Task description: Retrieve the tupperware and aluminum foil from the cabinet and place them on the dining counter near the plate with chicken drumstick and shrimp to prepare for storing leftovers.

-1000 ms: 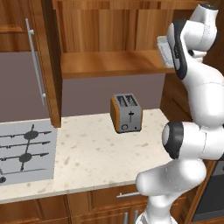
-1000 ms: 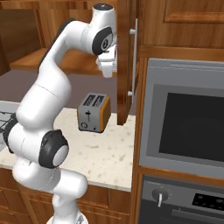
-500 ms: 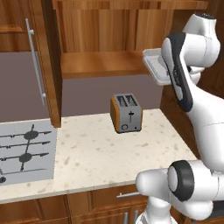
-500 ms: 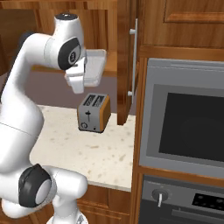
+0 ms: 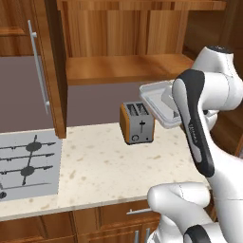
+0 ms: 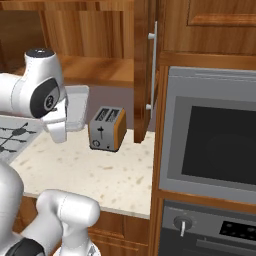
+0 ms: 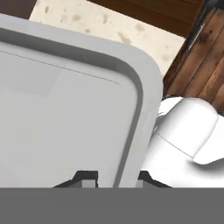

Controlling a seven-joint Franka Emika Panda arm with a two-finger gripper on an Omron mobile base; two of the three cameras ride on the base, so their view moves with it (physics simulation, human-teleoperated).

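One item is in your grip: the tupperware [image 5: 157,98], a shallow pale grey-white rectangular container with rounded corners, held in the air above the speckled beige surface [image 5: 109,166]. In the left base view it hangs tilted, partly hidden behind the arm's dark-and-white forearm, just to the right of the toaster [image 5: 137,122] and above it. In the right base view the tupperware [image 6: 77,107] sits just left of the toaster [image 6: 106,128], beside the arm's rounded joint.

Your hand [image 7: 117,177] is narrowed onto the tupperware's [image 7: 65,113] rim: in the hand view the two dark finger tips rise on either side of the raised edge, and the container's flat face spreads over most of the picture, with a strip of surface [image 7: 109,26] beyond it.

Note the cabinet [image 5: 123,42] behind: its warm brown interior stands open, plank shelf bare where visible, and its door with the long vertical silver bar handle [image 5: 39,66] is swung out at the left. The toaster stands upright on the surface, orange-brown sides with a silver face. A grey cooktop [image 5: 26,163] lies at the surface's left end, and a built-in oven [image 6: 210,150] stands to the right in the right base view.
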